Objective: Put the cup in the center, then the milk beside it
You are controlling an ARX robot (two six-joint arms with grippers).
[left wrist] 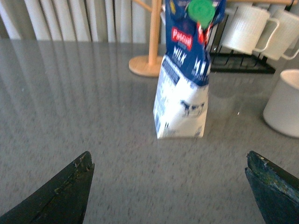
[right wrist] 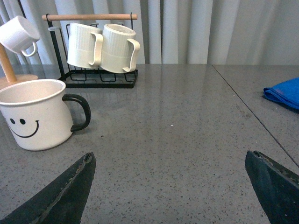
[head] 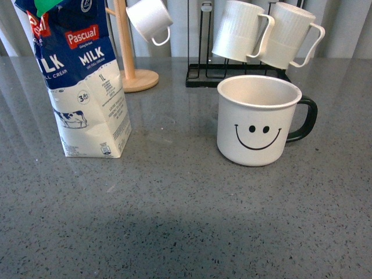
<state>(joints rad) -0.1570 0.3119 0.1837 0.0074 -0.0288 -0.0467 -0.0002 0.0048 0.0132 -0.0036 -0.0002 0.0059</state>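
Front view: the milk point(head: 87, 81) stood upright on the grey counter point(head: 186, 221), well left of the cup point(head: 258, 122), which sat before a rack point(head: 232, 78) near the back edge. Left wrist view: the left gripper point(left wrist: 168, 156) gaped wide, empty, facing the milk. Right wrist view: the right gripper point(right wrist: 168, 156) gaped wide, empty, with the cup ahead.

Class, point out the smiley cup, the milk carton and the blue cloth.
smiley cup point(head: 258, 135), front view, printed face
milk carton point(head: 88, 65), front view, blue front panel
blue cloth point(right wrist: 286, 93), right wrist view, its middle
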